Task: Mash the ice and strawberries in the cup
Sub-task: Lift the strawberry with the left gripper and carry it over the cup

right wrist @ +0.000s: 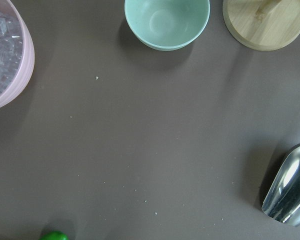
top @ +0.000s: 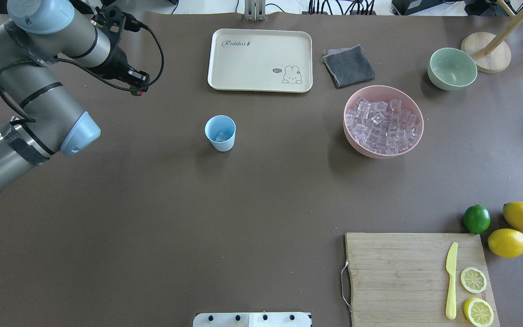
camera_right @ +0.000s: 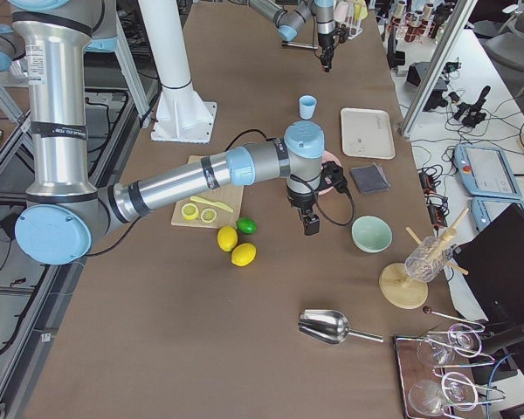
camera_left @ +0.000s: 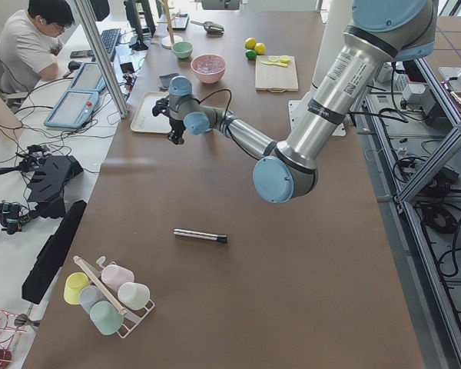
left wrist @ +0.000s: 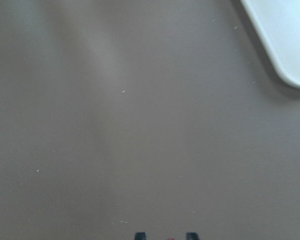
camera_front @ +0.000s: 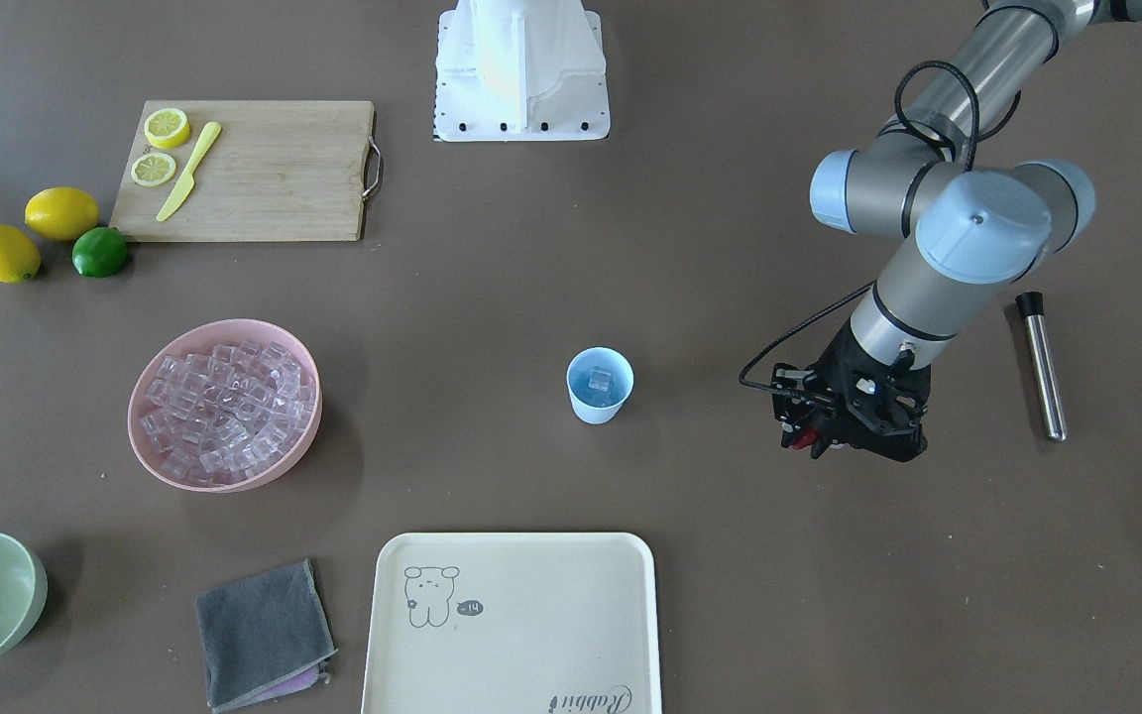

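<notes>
Fingers on my left gripper (camera_front: 811,443) pinch the strawberry (camera_front: 804,437), well apart from the cup (camera_front: 599,402) of ice (camera_front: 599,379). My right gripper is open and empty

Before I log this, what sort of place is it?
Probably a robotics lab staged for drink prep: an operator at computers beside the table, plus a cup, ice bowl and cutting board.

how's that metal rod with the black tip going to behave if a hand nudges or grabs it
The metal rod is a smooth cylinder lying flat on the table, so a sideways nudge would probably roll it. Its shiny surface looks slippery, so a light pinch might slip. It looks rigid and likely heavy for its size.
</notes>
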`<state>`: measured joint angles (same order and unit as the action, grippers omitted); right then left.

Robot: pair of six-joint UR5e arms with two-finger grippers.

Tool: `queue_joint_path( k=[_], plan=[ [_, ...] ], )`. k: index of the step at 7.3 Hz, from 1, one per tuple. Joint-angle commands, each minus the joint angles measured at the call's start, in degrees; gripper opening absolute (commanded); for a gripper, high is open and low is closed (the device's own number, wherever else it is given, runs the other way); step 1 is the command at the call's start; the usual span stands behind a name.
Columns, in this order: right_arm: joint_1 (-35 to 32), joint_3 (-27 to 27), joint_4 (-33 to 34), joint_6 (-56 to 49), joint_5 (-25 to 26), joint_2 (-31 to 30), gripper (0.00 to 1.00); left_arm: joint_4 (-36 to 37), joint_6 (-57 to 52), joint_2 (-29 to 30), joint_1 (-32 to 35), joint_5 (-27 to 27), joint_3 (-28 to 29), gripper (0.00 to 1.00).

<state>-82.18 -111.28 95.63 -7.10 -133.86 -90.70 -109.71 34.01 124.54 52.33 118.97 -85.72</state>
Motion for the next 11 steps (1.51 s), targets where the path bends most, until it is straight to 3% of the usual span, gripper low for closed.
queue_joint_path(
  k=[1, 4, 5, 10, 11],
  plan=[
    [0.0, 0.01, 0.0, 0.16, 0.0, 0.17, 0.97, 2.48, 6.38, 6.3, -2.39, 0.13, -1.21, 0.0],
    [0.0, 0.1, 0.0, 0.24, -0.09, -0.01, 0.97, 2.04, 9.93, 10.54, -9.06, -1.28, 0.11, 0.0],
    [0.0, 0.19, 0.0, 0.24, 0.0, 0.08, 0.97, 1.43, 11.07, 10.55, -10.91, -4.24, 0.2, 0.0],
    [0.0, 0.54, 0.0, 0.33, 0.0, 0.43, 0.97, -3.32, 10.73, 9.05, -11.63, -6.03, 3.63, 0.0],
    [0.0, 0.63, 0.0, 0.25, 0.09, 0.52, 0.97, -3.23, 10.47, 8.96, -11.81, -6.03, 3.63, 0.14]
  ],
)
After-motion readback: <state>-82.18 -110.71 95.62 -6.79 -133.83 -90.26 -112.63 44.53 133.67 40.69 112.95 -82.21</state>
